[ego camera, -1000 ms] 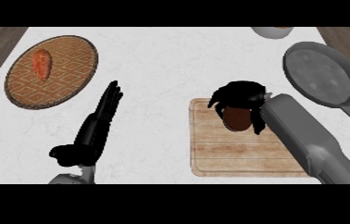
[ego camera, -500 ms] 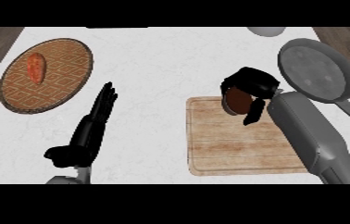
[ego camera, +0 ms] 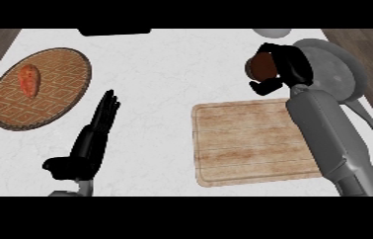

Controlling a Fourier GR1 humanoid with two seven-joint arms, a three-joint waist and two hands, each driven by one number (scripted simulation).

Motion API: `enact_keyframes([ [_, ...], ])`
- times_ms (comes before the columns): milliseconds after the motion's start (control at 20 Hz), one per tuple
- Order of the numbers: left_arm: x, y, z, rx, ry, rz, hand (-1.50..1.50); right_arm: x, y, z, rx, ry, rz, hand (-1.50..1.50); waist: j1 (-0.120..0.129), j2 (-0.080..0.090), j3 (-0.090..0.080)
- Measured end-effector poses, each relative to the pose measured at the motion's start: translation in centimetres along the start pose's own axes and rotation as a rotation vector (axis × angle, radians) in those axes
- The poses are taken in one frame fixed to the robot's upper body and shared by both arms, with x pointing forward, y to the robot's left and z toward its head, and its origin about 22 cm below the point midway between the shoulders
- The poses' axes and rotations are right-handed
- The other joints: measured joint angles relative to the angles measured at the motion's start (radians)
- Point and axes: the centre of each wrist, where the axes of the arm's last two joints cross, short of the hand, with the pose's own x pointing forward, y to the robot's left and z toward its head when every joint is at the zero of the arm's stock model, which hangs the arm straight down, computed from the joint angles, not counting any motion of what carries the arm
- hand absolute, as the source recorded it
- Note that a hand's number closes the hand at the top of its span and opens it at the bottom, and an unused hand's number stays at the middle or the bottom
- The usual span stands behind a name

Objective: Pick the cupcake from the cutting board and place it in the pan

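My right hand [ego camera: 290, 65] is curled round the brown cupcake [ego camera: 261, 67], which shows between the fingers and thumb. It hangs past the far edge of the wooden cutting board [ego camera: 251, 141], just left of the grey pan [ego camera: 336, 71] at the right. The board's top is bare. My left hand [ego camera: 93, 139] rests open at the lower left, fingers straight and pointing away.
A round woven plate [ego camera: 55, 87] with an orange-red piece of food [ego camera: 30, 80] lies at the far left. A dark object [ego camera: 115, 32] sits at the counter's back edge, and a grey bowl [ego camera: 273, 32] at the back right.
My right hand has lifted the cupcake off the board and carried it away from me and right, toward the pan. The left hand has kept its place.
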Motion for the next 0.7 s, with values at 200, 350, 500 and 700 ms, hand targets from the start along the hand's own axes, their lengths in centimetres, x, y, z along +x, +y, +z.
enact_keyframes([
  [200, 0.2, 0.1, -0.2, -0.005, -0.001, 0.002, 0.00, 2.7, -1.5, 0.4, -0.162, 0.123, -0.066, 1.50, 0.007, 0.004, 0.001],
  [350, 0.2, -0.3, -0.3, -0.012, -0.007, 0.003, 0.00, 3.9, -3.4, 1.0, -0.254, 0.217, -0.128, 1.50, 0.019, 0.010, 0.002],
  [500, 0.5, -0.5, -0.2, -0.026, -0.015, 0.009, 0.00, 3.0, -4.3, 2.5, -0.317, 0.301, -0.184, 1.50, 0.035, 0.017, 0.003],
  [700, 0.5, -1.0, -0.7, -0.049, -0.025, 0.008, 0.00, -0.1, -5.5, 3.7, -0.390, 0.385, -0.237, 1.50, 0.051, 0.025, 0.003],
])
